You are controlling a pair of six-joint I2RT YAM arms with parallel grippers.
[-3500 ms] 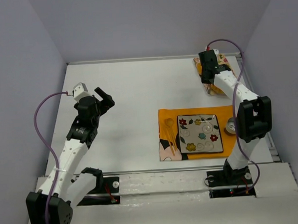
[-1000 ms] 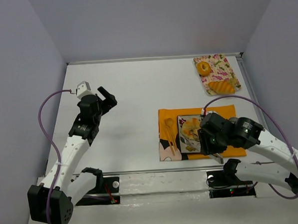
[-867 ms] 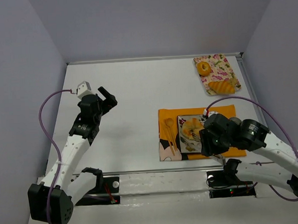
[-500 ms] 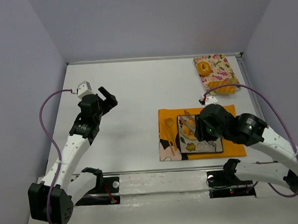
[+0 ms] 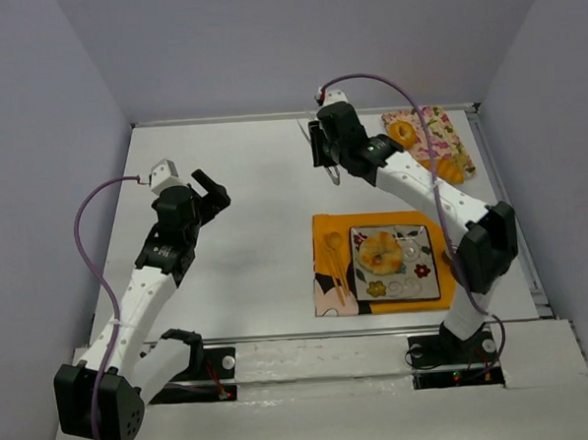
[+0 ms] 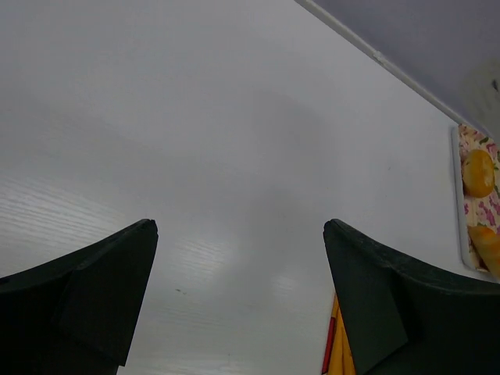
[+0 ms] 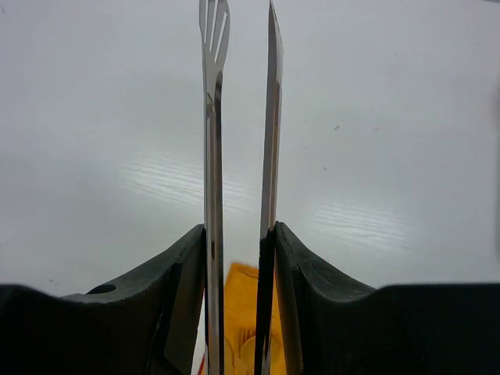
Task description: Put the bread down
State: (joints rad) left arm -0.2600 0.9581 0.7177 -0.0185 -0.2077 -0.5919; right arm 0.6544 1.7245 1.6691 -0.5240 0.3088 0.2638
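The bread (image 5: 379,251), a pale golden ring, lies on the flowered square plate (image 5: 421,284) on the orange cloth (image 5: 329,282). My right gripper (image 5: 322,151) is far from it, over the far middle of the table. It is shut on metal tongs (image 5: 333,175). In the right wrist view the gripper (image 7: 238,230) pinches the tongs (image 7: 212,117), whose two blades stand slightly apart with nothing between them. My left gripper (image 5: 210,190) is open and empty over the left of the table, and its wrist view (image 6: 240,226) shows bare table between the jaws.
A patterned mat (image 5: 435,132) at the far right holds a small deep-orange ring (image 5: 402,133) and a ridged orange loaf (image 5: 449,168). Yellow cutlery (image 5: 333,249) lies on the orange cloth left of the plate. Walls close the table in on three sides.
My right arm has swung from over the plate to the far middle of the table, still holding the tongs. The bread stays on the plate. The left arm has not moved.
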